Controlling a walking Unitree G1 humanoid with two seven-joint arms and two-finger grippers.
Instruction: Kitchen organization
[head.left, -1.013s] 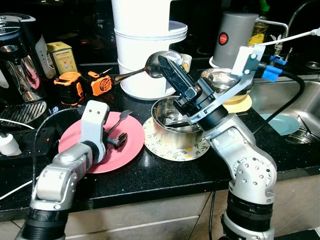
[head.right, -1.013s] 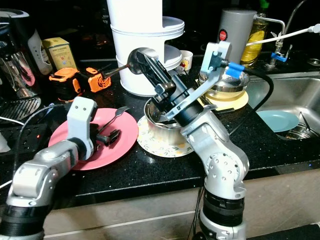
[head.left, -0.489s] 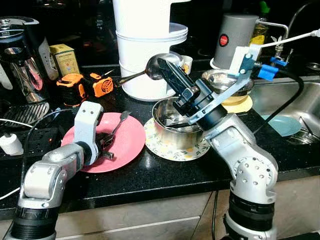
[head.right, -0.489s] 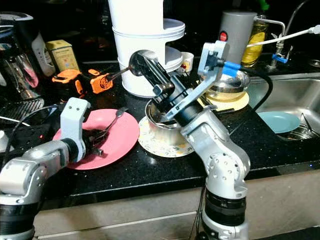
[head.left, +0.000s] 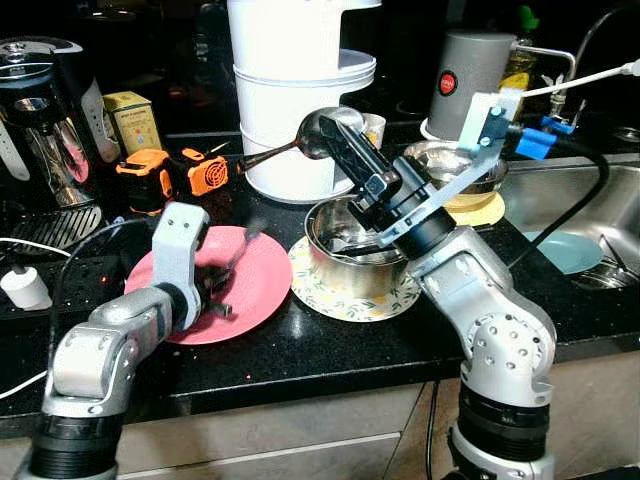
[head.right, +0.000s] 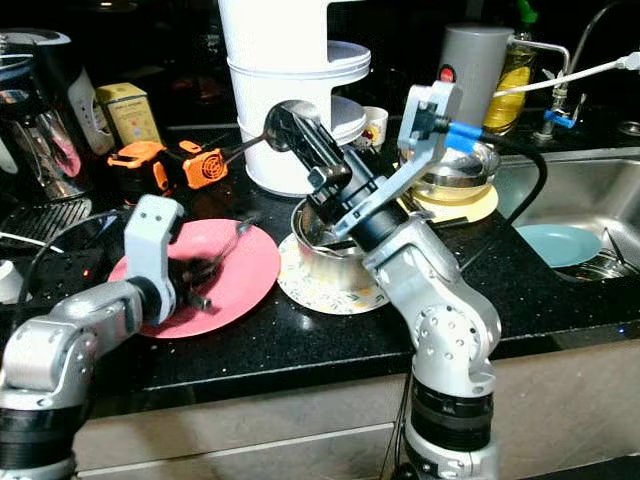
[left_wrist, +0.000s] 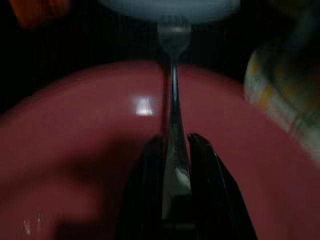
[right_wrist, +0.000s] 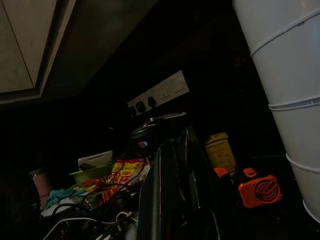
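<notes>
The fork (left_wrist: 172, 120) is pinched at its handle by the left claw (left_wrist: 172, 150), low over the pink plate (head.left: 265, 280). Thin, stiff, slick steel, so it's best gripped mid-handle. A large spoon (head.left: 300, 145) is clamped in the right claw (head.left: 345, 150), raised above the steel bowl (head.left: 345, 245) beside that plate.

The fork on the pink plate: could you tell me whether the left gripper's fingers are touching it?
Touching. The left wrist view shows the left gripper with both black fingers pressed against the sides of the fork handle, no gap, above the pink plate.
</notes>
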